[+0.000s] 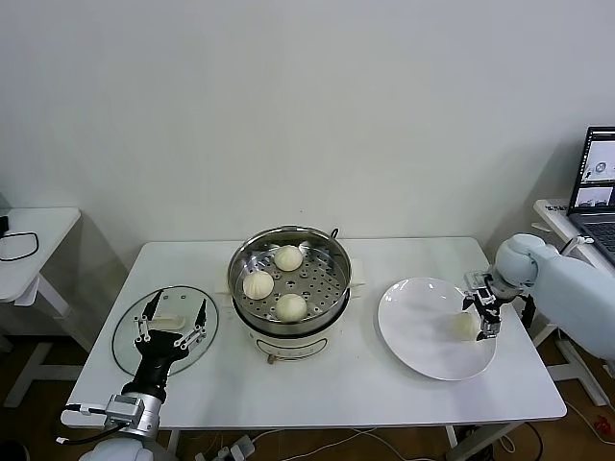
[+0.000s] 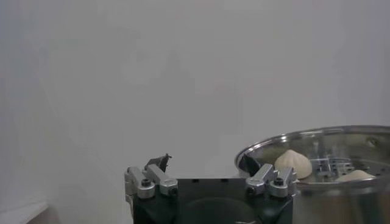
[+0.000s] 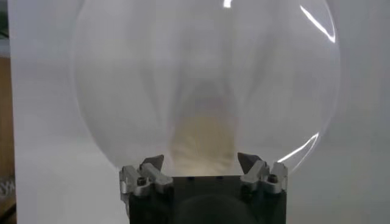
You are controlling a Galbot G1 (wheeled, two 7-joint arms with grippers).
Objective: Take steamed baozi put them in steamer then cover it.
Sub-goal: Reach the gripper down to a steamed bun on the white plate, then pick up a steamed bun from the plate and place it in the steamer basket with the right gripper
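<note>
The steamer point(image 1: 332, 288) stands at the table's middle with three steamed baozi point(image 1: 288, 257) on its perforated tray. A fourth baozi point(image 1: 464, 327) lies on the white plate point(image 1: 413, 336) at the right. My right gripper point(image 1: 479, 320) is low over the plate's right side, open, with that baozi point(image 3: 201, 137) between its spread fingers point(image 3: 152, 164) and clear of both. My left gripper point(image 1: 176, 307) hovers open and empty over the glass lid point(image 1: 130, 338) at the left. From the left wrist, the steamer's rim point(image 2: 341, 135) and two buns point(image 2: 292, 163) show beyond my left gripper point(image 2: 204, 163).
A laptop point(image 1: 598, 187) sits on a side stand at the far right, near my right arm. Another small white table point(image 1: 38, 226) with a black cable stands at the far left. A white wall rises behind the table.
</note>
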